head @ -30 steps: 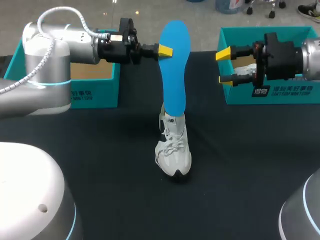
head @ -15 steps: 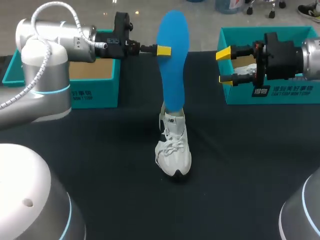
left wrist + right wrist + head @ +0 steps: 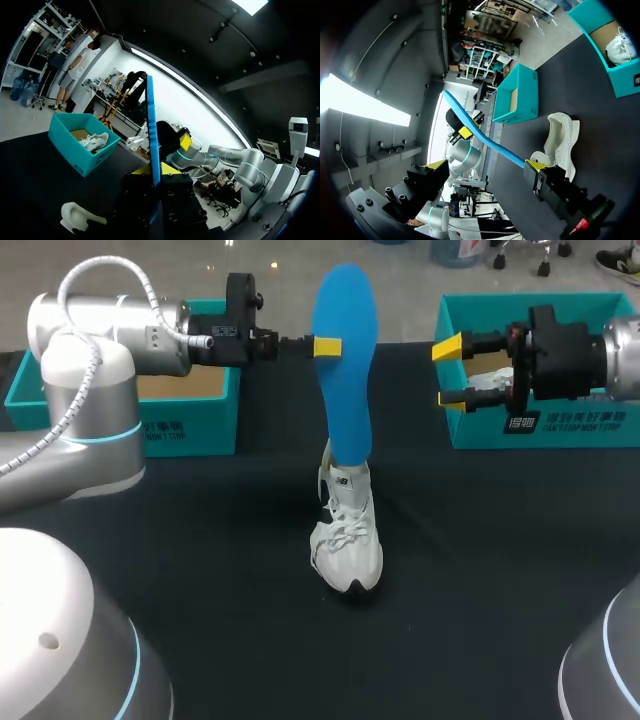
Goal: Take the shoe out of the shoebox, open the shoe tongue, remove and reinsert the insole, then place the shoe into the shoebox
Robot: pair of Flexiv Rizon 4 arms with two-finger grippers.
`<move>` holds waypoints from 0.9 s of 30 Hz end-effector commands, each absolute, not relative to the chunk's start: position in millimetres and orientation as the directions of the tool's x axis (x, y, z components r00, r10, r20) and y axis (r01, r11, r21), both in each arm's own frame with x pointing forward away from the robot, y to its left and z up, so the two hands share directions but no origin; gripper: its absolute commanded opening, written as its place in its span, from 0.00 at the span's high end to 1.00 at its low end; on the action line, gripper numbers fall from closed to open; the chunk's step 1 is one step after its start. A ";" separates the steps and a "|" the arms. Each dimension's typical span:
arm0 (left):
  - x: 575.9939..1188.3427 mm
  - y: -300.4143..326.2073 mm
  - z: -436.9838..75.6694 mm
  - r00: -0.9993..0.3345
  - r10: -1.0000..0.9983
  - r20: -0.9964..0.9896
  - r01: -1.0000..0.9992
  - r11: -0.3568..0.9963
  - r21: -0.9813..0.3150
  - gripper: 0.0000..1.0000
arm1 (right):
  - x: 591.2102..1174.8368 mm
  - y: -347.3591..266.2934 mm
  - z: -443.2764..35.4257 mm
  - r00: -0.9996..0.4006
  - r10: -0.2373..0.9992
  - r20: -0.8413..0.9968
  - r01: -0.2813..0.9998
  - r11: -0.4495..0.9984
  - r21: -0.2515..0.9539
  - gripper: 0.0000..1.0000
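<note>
some white print [image 3: 575, 421] on r shoebox [image 3: 480, 430] front

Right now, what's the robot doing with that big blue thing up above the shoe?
The left gripper is pinching a blue insole near its top and holding it upright. The insole's lower end is in the air above a white sneaker standing on the black table. The right gripper is open and holds nothing. It hovers in front of a teal shoebox with another white shoe inside.

White print on left shoebox [image 3: 190, 428] and right shoebox [image 3: 585, 430] — not clearly legible
</note>
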State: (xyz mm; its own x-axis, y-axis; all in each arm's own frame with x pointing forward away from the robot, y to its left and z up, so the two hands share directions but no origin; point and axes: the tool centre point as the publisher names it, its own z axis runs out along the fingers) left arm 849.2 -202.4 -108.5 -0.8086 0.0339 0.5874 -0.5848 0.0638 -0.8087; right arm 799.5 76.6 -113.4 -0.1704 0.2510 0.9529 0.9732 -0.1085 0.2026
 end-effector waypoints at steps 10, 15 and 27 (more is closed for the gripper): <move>848.2 -198.6 -106.2 -0.892 0.062 0.449 -0.446 0.050 -0.894 1.00 | 799.2 78.1 -113.2 -0.169 0.254 0.952 0.973 -0.111 0.202 0.00; 849.2 -195.3 -102.5 -0.983 0.053 0.174 -0.169 0.088 -0.982 1.00 | 799.2 78.1 -113.2 -0.169 0.254 0.952 0.973 -0.111 0.202 0.00; 847.0 -191.3 -92.6 -0.996 0.039 -0.081 0.086 0.124 -0.989 1.00 | 799.2 78.1 -113.2 -0.169 0.254 0.952 0.973 -0.111 0.202 0.00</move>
State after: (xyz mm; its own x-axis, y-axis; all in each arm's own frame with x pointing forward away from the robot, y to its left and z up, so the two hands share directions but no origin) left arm 851.9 -191.3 -95.1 -0.9982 0.0504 -0.0335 0.0390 0.1142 -0.9927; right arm 799.2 76.5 -113.0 -0.1700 0.2528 0.9525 0.9733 -0.1083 0.2025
